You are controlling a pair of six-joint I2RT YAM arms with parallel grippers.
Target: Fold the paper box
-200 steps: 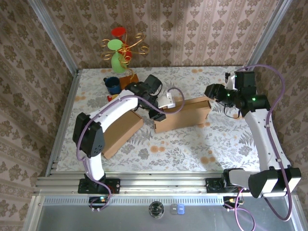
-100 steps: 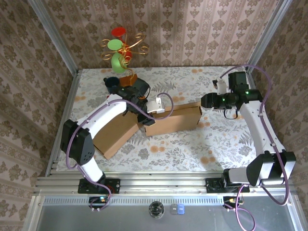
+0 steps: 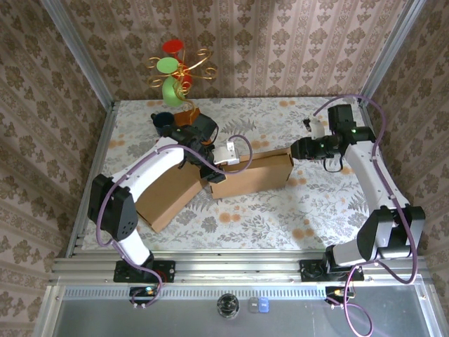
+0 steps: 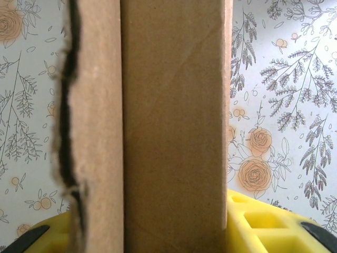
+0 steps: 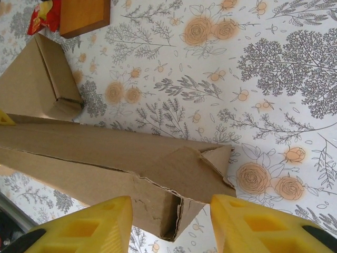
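The paper box [image 3: 254, 172] is a long brown carton lying across the middle of the table. My left gripper [image 3: 210, 175] is shut on its left end. In the left wrist view the paper box [image 4: 174, 132] fills the gap between the yellow fingers [image 4: 263, 224]. My right gripper [image 3: 300, 149] is at the box's right end. In the right wrist view the right gripper [image 5: 171, 224] stands open, its yellow fingers [image 5: 79, 226] straddling the torn, partly folded end flaps of the paper box [image 5: 179, 168], with a little table showing beside the right finger.
A second brown carton [image 3: 168, 193] lies to the left, under the left arm, and shows again as the carton [image 5: 39, 79]. At the back left stand a blue mug [image 3: 163, 121], a wooden block [image 3: 186, 116] and a wire ornament [image 3: 175, 70]. Metal rails border the table.
The left arm pulled the box leftward, then held still. The right gripper moved in to the box's right end and its jaws have narrowed.
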